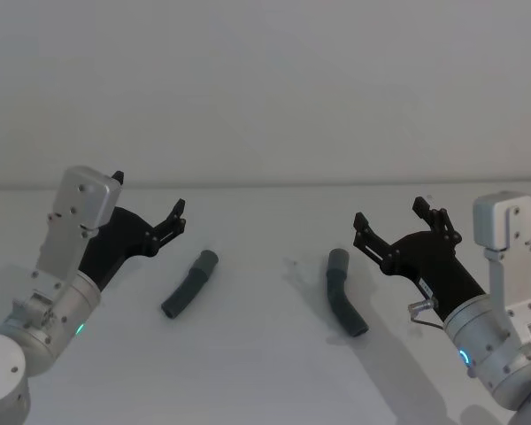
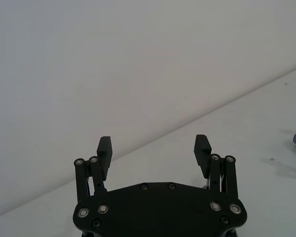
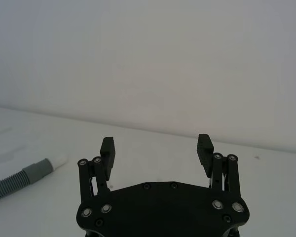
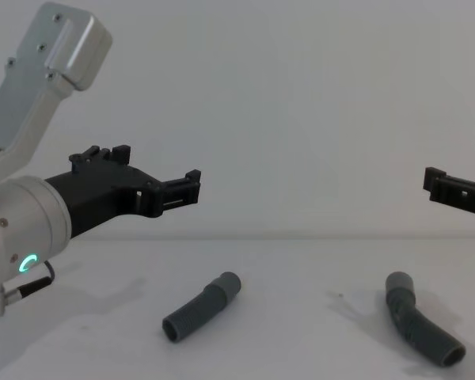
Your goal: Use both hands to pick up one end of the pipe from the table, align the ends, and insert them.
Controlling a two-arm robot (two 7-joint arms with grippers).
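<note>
Two hose pieces lie on the table, well apart, touched by nothing. The straight piece rests left of centre with its long axis on a diagonal. Its cuff is at the far end, pointing away from the robot and slightly to the right, while the ribbed end lies nearer the robot and further left. In the right wrist view the bent piece's cuff is grey to its end.

The bent piece lies right of centre. Its cuff also sits at the far end, and from there the ribbed body runs toward the robot and kinks off to the right.

The left gripper hangs above the table, left of the straight piece, fingers spread wide with nothing between them. The right gripper hangs to the right of the bent piece, also raised off the surface, its fingers likewise fully apart and empty. Both grippers point away from the robot and inward.
</note>
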